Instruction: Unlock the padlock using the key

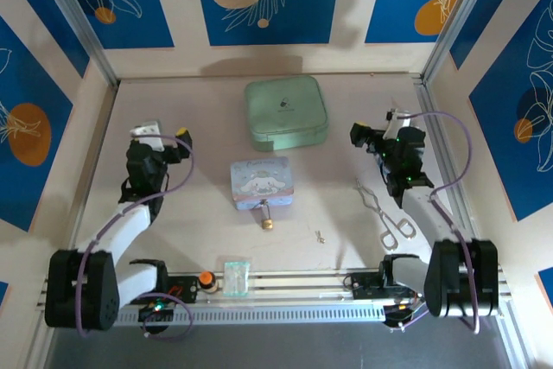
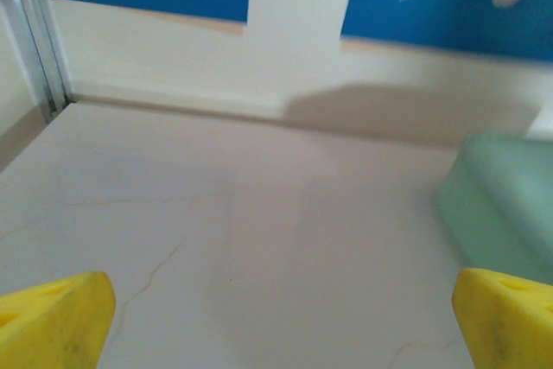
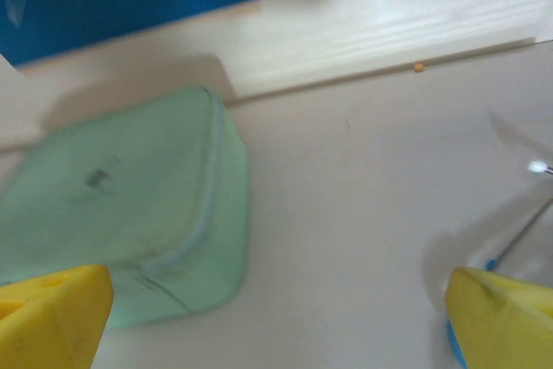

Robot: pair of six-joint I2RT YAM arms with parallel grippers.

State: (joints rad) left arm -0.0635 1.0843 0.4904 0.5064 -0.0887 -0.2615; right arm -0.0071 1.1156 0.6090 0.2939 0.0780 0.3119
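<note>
Watching my left gripper (image 1: 164, 133) and right gripper (image 1: 376, 130) gape empty — tin (image 1: 261, 183) crowds padlock's (image 1: 267, 223) 12 o'clock, key (image 1: 320, 236) clear at 3.

Lilac tin (image 1: 262, 182) close behind padlock (image 1: 267, 223), bare table (image 1: 199, 213) alongside

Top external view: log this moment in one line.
left gripper open | right gripper open | small brass padlock beside lilac cartoon tin | tiny pale metal key lying apart from padlock | neither grasped
</note>
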